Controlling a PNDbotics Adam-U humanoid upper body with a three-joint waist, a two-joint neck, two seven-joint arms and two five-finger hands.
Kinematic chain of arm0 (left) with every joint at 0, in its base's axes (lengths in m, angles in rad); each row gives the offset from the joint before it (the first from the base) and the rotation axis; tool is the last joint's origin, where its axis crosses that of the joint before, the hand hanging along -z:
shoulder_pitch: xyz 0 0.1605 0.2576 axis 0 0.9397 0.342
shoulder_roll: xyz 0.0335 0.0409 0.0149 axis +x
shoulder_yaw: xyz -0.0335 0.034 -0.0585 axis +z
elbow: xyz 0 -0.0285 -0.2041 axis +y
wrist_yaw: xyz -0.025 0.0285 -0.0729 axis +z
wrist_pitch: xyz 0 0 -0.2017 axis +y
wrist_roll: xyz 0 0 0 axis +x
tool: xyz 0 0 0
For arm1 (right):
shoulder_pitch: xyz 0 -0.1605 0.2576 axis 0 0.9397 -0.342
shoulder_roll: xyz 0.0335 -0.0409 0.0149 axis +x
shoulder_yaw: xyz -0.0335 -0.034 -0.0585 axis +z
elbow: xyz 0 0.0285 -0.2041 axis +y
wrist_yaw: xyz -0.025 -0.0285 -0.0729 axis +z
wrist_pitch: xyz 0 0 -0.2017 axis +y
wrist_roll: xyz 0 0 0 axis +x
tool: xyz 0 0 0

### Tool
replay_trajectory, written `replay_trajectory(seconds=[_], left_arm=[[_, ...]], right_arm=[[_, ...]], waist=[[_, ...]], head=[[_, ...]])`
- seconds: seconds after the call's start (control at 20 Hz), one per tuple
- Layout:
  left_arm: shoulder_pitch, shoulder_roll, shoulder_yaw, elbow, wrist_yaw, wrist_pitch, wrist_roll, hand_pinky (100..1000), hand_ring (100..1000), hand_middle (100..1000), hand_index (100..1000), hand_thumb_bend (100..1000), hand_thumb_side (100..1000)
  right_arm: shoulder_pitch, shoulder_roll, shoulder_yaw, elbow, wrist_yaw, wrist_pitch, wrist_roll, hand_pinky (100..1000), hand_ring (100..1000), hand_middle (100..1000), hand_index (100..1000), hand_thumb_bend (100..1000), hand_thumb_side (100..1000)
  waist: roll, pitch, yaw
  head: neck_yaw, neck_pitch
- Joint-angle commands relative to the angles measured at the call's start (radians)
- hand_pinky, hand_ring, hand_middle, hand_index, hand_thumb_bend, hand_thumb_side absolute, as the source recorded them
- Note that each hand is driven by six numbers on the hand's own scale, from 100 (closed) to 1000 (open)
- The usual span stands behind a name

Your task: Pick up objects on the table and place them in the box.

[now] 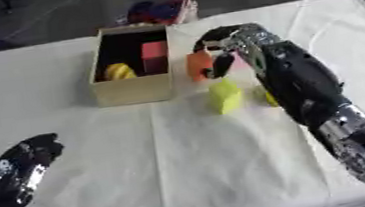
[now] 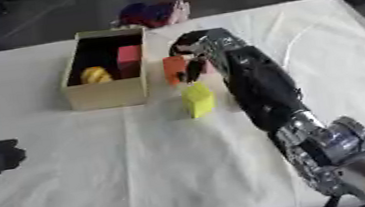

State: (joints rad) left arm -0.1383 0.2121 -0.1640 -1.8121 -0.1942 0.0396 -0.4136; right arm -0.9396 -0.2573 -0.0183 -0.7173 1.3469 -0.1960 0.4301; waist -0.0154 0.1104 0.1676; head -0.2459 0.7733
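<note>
A white cloth point(image 1: 185, 165) covers the table, creased in long folds and wrinkled toward the near edge; beyond its far edge the room is a dark grey floor with dim clutter, and a heap of red, blue and pink things point(image 1: 161, 11) sits just behind the box.

The box point(image 1: 134, 89), an open tan cardboard one with a dark inside, stands on the far half of the cloth; inside it a red block point(image 1: 153, 54) stands against the right wall and a yellow object point(image 1: 118, 72) lies at the near left.

Just right of the box, the right hand point(image 1: 224, 44) reaches in from the near right corner on a long black arm; its fingers are curled round an orange block point(image 1: 198, 65), which is close beside the box's right wall, outside it; whether the block rests on the cloth cannot be told.

Near the box's front right corner a yellow-green block point(image 1: 226, 95) lies on the cloth; a smaller yellow piece point(image 1: 270, 99) shows partly behind the forearm.

Well to the near left of the box, the left hand point(image 1: 29, 153) rests idle, fingers loosely curled and holding nothing.
</note>
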Motion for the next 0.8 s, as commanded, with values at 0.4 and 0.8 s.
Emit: replay_trajectory(seconds=[0.4,0.8], left_arm=[[-0.006,0.016,0.001,-0.012,0.000,-0.002,-0.003,821,768,688,849,100,750],[-0.008,0.012,-0.003,-0.012,0.001,-0.003,-0.008,822,768,688,849,100,749]], right_arm=[[-0.069,-0.034,-0.003,-0.143,-0.084,-0.010,-0.150,947,853,716,685,100,100],[-0.125,0.031,0.057,-0.193,-0.137,-0.067,-0.092,948,863,743,737,100,100]], waist=[[0.002,-0.013,0.002],[0.006,-0.014,0.014]], head=[[0.000,-0.003],[-0.009,-0.003]])
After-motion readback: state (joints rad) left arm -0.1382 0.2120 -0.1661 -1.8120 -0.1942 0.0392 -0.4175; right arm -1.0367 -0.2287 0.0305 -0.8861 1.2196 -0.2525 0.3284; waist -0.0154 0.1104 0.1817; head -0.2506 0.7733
